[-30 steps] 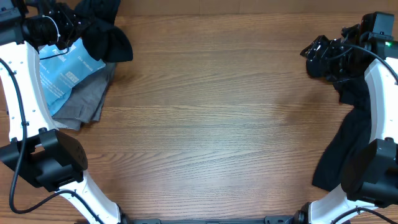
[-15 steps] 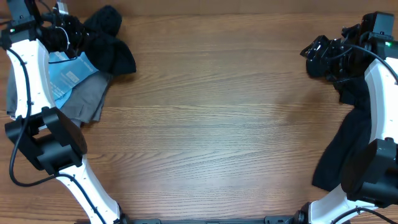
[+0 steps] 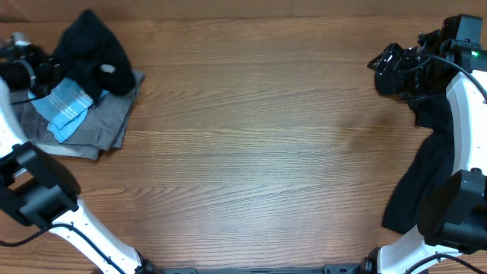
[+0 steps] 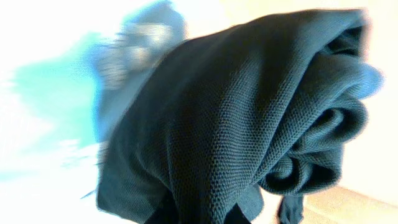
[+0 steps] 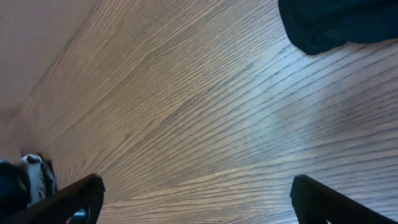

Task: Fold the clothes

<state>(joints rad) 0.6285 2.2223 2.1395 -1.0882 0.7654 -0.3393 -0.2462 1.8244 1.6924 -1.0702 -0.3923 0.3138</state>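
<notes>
- The left pincer [image 3: 46, 72] is at the far left edge of the tabletop [image 3: 259, 152], clenched on a black knit garment [image 3: 91, 47].
- In the left wrist view this garment fills the frame. It is a soft fabric with a fine pebbled weave, gathered into thick rolled folds, and it runs down between the fingers at the bottom edge.
- From overhead it is a rumpled mound at the far left corner, with a small pale spot on its near side.
- The mound overlaps a grey folded garment [image 3: 103, 122], which is a flat, matte, roughly rectangular stack with layered edges.
- A light blue garment lies on the grey stack. It is crinkled, with white striped print, and its far end is tucked under the black mound.
- The right pincer [image 5: 196, 190] hovers over the far right of the tabletop, released, with its dark fingers spread wide over bare wood.
- A second, long black garment [image 3: 426, 171] lies as a narrow, smooth, matte strip along the right edge, partly under the right arm.
- The tabletop is brown wood with a fine, straight, streaked grain.
</notes>
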